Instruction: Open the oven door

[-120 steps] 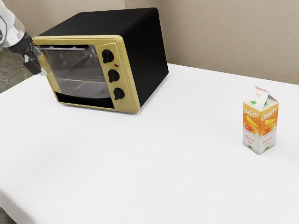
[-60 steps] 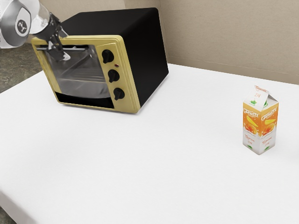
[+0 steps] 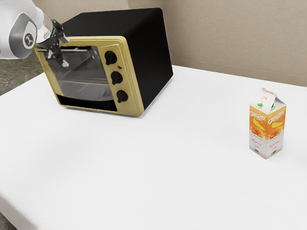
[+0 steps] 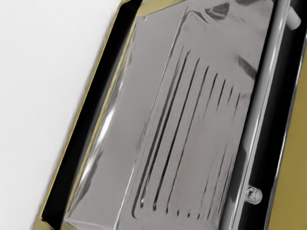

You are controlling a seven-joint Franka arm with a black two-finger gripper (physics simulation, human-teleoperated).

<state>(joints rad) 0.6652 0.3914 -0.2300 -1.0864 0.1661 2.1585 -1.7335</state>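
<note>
- The oven (image 3: 146, 45) sits at about half past ten in the exterior view on the worktop (image 3: 168, 158); its door (image 3: 84, 79) looks shut, the handle (image 3: 80, 50) running along the door's twelve o'clock edge.
- The pincer (image 3: 65, 52), at ten o'clock in that view, is released: its two fingers stand apart, one above the bar and one below.
- I judge the step in hand to be lining up on the handle, just ahead of a grip.
- Next I should settle so the bar lies well between the fingers, close on it, then draw it out and down in an arc, if the hinge is at six o'clock as I suspect.
- Pulling straight back could let the bar slip free.
- The carton (image 3: 266, 129), at three o'clock, is well apart from the door.
</note>
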